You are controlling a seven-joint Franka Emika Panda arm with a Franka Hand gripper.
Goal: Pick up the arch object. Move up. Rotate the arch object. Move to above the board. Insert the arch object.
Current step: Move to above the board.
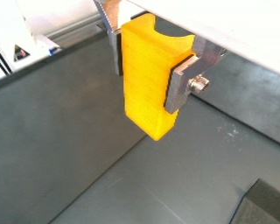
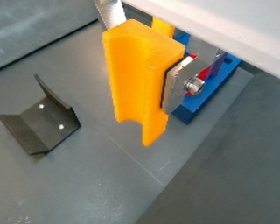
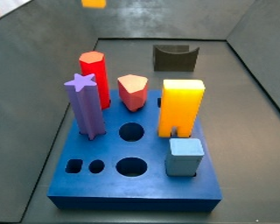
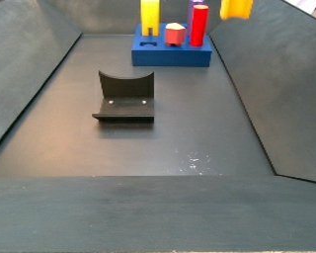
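The board [image 3: 136, 179] is seen most fully in a side view, where its blue top carries round and square holes and several standing pieces: a purple star post [image 3: 85, 107], a red post [image 3: 94, 77], a pink block [image 3: 132, 92], a big yellow-orange block [image 3: 181, 108] and a grey-blue cube [image 3: 185, 158]. Behind it the fixture [image 3: 174, 57] stands on the dark floor. In a side view from the opposite end the fixture [image 4: 125, 97] sits in the foreground and the board [image 4: 172, 51] lies far back.

Only a cropped yellow-orange scrap of the arch object [image 3: 94, 3] is shown at the upper edge of the side views, well above the floor. Both wrist views show what those views cut off: the gripper [image 1: 146, 68] is closed on the arch object [image 1: 150, 79], a silver finger plate [image 2: 178, 85] pressed against its side, the piece hanging clear of the floor. A wrist view also shows the fixture [image 2: 39, 116] and an edge of the board [image 2: 206, 87] below.

No readable writing is visible.
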